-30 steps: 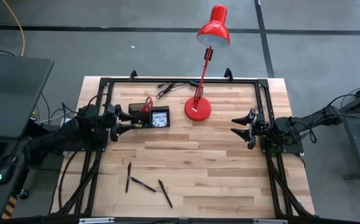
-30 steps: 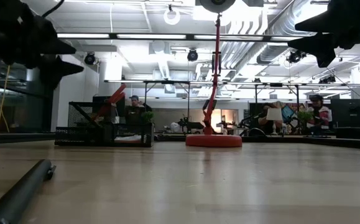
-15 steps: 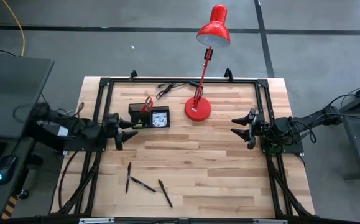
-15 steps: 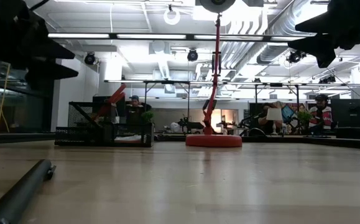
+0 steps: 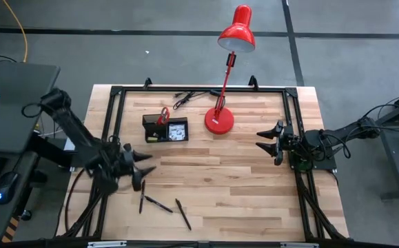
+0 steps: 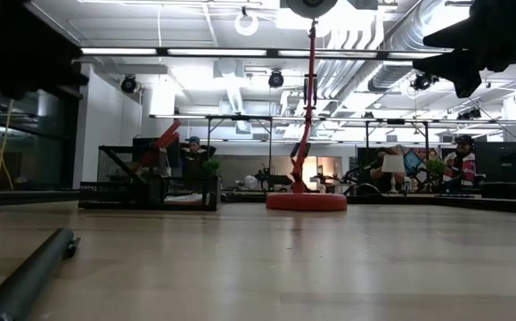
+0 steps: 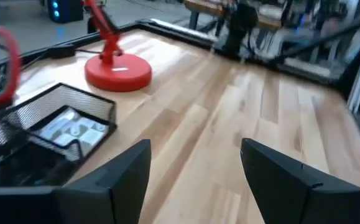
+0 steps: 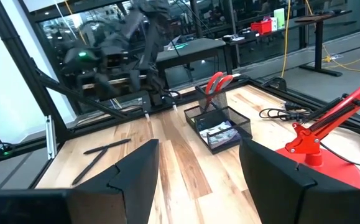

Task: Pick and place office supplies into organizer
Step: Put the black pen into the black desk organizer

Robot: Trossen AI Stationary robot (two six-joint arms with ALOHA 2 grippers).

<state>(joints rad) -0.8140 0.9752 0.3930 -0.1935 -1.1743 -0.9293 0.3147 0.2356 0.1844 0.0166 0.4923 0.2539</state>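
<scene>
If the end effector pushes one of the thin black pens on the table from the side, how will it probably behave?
The pens look thin, round and straight, so a sideways push would probably make one roll across the smooth wooden table. They look rigid, so bending seems unlikely. Lying flat, they leave little height, so a grasp from above may slip.

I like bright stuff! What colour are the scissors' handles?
Red; the scissors show best in the right wrist view.
</scene>
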